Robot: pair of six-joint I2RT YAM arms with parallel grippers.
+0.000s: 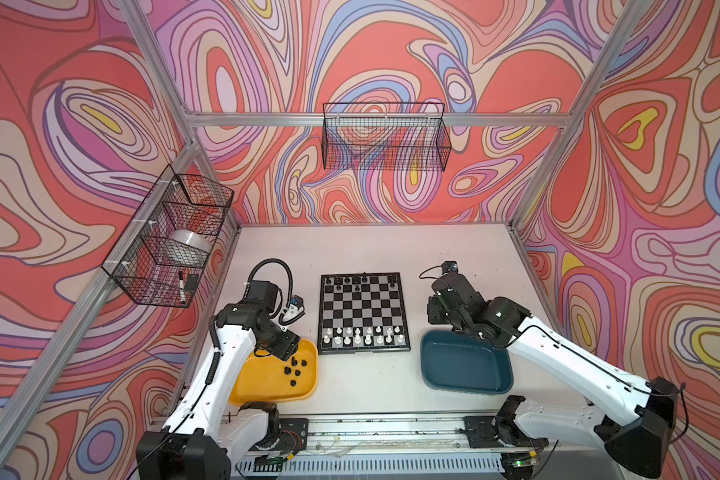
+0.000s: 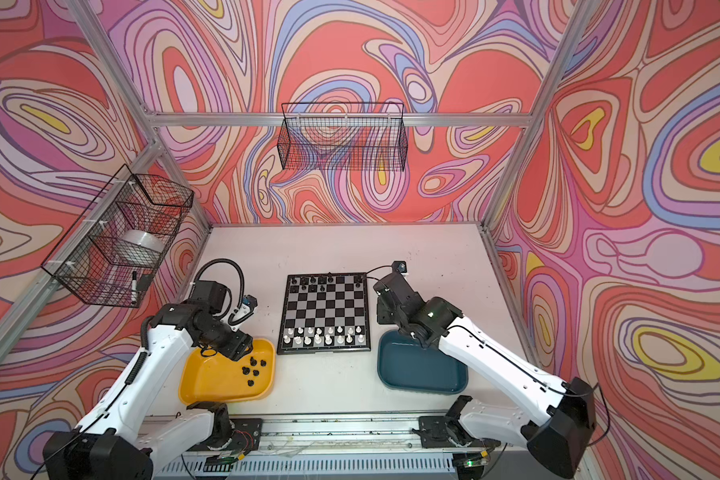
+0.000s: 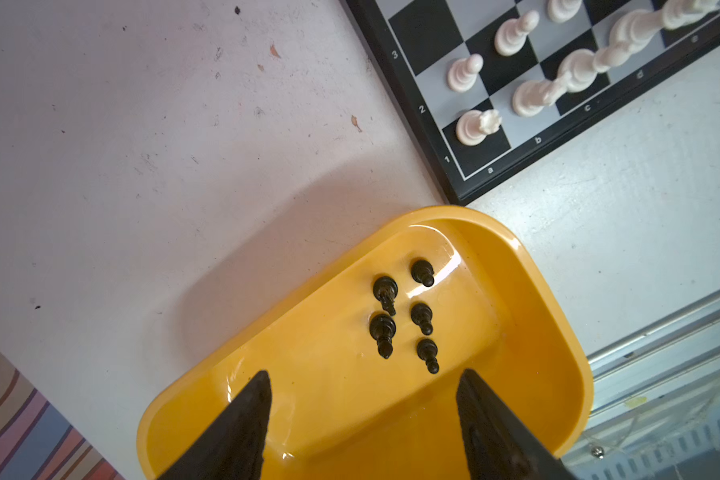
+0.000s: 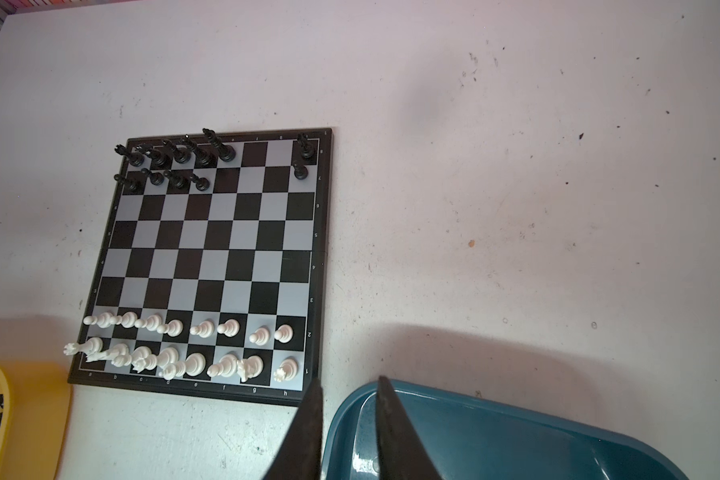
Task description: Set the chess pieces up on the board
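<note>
in both top views: board; white pieces fill its near two rows, far rows part filled. black pieces loose in the yellow tray.

left wrist: left gripper spread wide above them, empty. the pieces look light, glossy, tippy; best pinched at the narrow stem.

right wrist: right gripper barely parted, empty, by the teal tray.

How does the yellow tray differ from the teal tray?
In both top views the yellow tray lies left of the board; the teal tray lies right of it. The yellow tray holds loose black pieces; the teal tray shows none. Both are shallow, round-cornered trays on the table.
</note>
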